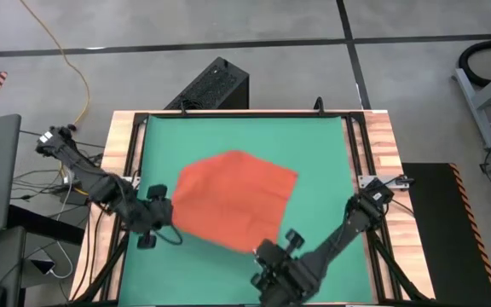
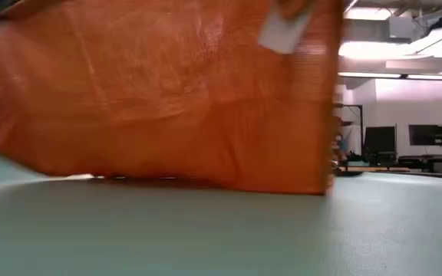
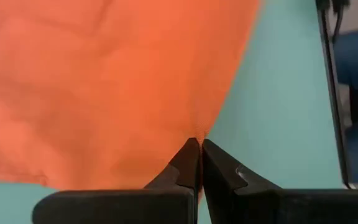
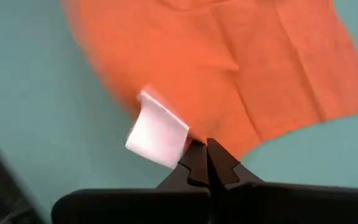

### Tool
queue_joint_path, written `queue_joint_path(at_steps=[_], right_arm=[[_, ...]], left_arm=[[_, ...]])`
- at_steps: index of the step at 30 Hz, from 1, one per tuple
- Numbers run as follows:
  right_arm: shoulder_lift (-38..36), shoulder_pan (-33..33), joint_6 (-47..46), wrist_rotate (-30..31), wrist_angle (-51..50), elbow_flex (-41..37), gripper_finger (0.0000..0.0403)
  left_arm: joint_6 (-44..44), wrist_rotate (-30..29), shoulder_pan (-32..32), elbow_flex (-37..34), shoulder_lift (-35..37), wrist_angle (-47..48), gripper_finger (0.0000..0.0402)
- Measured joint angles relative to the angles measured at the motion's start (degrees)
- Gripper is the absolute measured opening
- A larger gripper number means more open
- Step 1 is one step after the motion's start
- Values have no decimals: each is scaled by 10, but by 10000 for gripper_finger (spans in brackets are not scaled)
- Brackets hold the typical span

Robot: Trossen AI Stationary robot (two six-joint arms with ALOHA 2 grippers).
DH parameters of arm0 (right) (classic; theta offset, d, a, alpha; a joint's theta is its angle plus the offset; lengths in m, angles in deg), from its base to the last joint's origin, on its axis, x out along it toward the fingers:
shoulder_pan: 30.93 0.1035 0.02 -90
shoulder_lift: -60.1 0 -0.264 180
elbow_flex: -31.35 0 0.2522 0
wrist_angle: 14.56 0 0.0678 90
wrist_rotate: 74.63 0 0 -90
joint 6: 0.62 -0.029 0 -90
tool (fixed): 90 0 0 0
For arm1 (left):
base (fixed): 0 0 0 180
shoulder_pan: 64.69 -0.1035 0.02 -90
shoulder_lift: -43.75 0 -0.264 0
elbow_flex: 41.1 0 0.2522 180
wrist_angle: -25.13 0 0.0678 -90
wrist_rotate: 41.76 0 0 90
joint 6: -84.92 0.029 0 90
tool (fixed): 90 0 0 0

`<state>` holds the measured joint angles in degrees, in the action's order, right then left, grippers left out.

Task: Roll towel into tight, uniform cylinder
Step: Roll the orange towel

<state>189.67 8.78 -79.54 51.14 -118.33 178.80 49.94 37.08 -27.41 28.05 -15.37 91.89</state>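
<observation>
- The soft orange-red cloth towel is held up mid-desk over the green mat.
- Left gripper at 8 o'clock, right gripper at 6: both jaws clamped on towel edges.
- Grey floor surrounds the wood-edged desk.
</observation>
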Motion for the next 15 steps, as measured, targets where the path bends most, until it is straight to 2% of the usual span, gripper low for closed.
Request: queue_joint_path(at_steps=[3,6,12,15], right_arm=[[0,9,-36,-3,0,0,0],[-1,3,-37,4,0,1,0],[-7,-47,30,14,0,1,0],[-6,-74,53,-5,0,1,0]], left_arm=[[-29,0,19,-3,-30,-1,0],[-8,-9,23,-2,-54,-1,0],[111,-178,-14,-1,-76,2,0],[143,-239,-47,-1,-74,2,0]])
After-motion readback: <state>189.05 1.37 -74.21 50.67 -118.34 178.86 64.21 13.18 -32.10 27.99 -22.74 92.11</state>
